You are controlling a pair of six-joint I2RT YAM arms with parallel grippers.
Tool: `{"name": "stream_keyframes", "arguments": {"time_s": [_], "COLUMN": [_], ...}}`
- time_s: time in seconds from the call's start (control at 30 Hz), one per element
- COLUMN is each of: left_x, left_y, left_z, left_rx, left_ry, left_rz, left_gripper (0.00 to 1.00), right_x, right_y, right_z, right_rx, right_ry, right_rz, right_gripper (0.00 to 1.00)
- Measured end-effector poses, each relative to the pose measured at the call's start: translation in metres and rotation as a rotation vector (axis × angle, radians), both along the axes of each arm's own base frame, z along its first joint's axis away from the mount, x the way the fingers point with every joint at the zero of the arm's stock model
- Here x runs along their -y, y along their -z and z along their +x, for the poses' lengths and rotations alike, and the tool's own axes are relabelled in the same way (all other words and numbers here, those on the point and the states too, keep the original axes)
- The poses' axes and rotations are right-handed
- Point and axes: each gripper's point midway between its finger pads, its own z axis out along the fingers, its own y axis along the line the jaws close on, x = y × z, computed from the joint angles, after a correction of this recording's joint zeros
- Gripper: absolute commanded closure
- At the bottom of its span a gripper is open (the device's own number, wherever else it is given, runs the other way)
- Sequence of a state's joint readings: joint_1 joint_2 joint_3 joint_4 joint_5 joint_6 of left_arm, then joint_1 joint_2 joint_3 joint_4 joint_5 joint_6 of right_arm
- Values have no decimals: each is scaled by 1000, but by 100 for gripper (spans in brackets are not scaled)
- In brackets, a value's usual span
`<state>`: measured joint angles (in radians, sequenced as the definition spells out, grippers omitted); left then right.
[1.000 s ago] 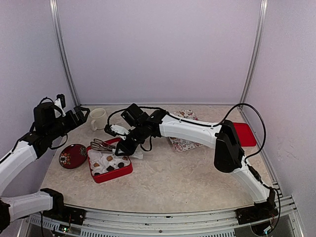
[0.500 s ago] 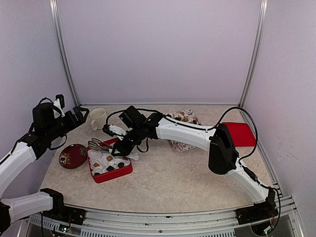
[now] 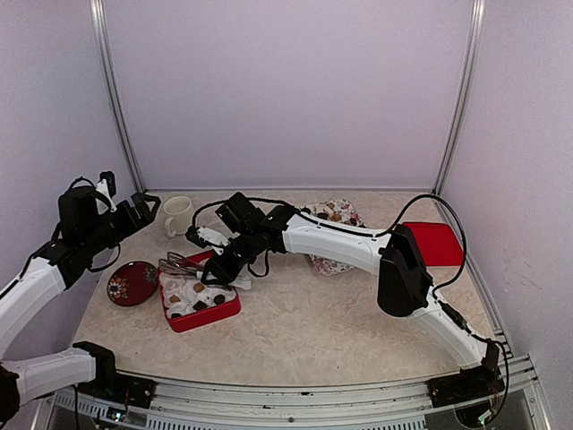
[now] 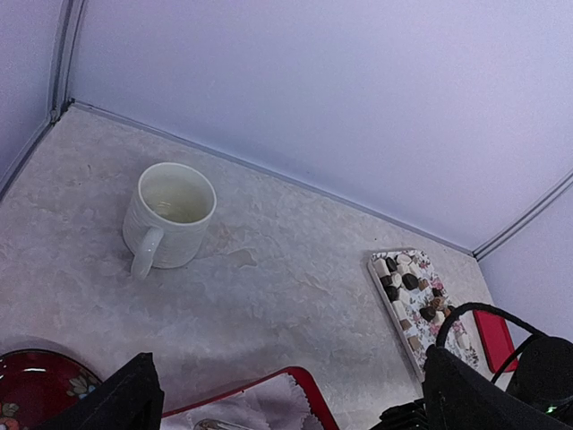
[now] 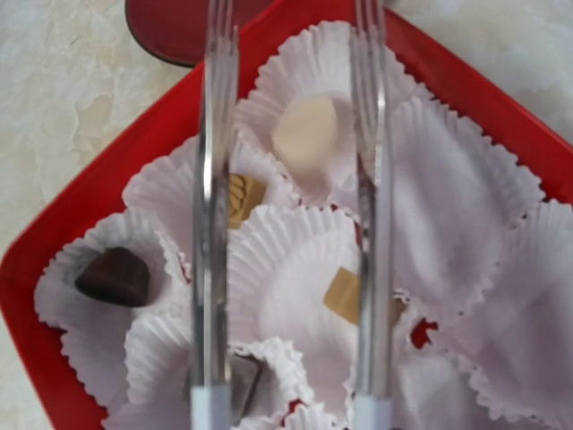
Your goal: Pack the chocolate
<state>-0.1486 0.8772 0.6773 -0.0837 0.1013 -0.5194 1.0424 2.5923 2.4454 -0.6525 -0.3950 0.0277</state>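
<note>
Chocolate [image 5: 304,134] pieces, cream, tan and dark, lie in white paper cups inside the red box [image 3: 204,315]. More chocolate [image 4: 410,281] sits on the floral tray [image 3: 333,262]. My right gripper [image 3: 218,267] hovers over the box, shut on metal tongs [image 5: 212,224]. The two tong arms stand apart, and the cream piece lies in its cup between their tips. Nothing is pinched in the tongs. My left gripper [image 3: 143,210] is raised at the far left, open and holding nothing.
A white mug [image 3: 177,215] stands at the back left. A dark red oval dish [image 3: 132,282] lies left of the box. A flat red lid [image 3: 443,242] rests by the right wall. The right arm stretches across the middle of the table.
The right arm has shifted slightly left over the red box. The left arm has stayed where it was.
</note>
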Motion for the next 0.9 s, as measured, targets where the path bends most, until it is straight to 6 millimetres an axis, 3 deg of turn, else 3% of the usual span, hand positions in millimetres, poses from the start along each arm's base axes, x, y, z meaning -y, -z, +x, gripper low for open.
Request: {"name": "stream_keyframes", "arguments": {"time_s": [0.33, 0.5, 0.6, 0.77, 0.9], "left_x": [0, 0, 0, 1, 2], "left_y": [1, 1, 1, 4, 8], "left_z": [0, 0, 0, 2, 3], "left_rx": [-3, -3, -3, -13, -27], "left_ry": [1, 3, 3, 5, 12], "left_rz": [-1, -1, -2, -1, -1], "left_gripper": [1, 1, 1, 1, 1], "right_x": [-2, 5, 19, 49, 88], "right_y": [-3, -14, -33, -84, -111], "right_z": [-1, 6, 17, 42, 58], "right_rx": [-5, -17, -9, 42, 72], "right_ry": [-7, 9, 33, 90, 155], "right_rz": [15, 46, 66, 120, 131], "right_gripper": [62, 62, 63, 63, 63]}}
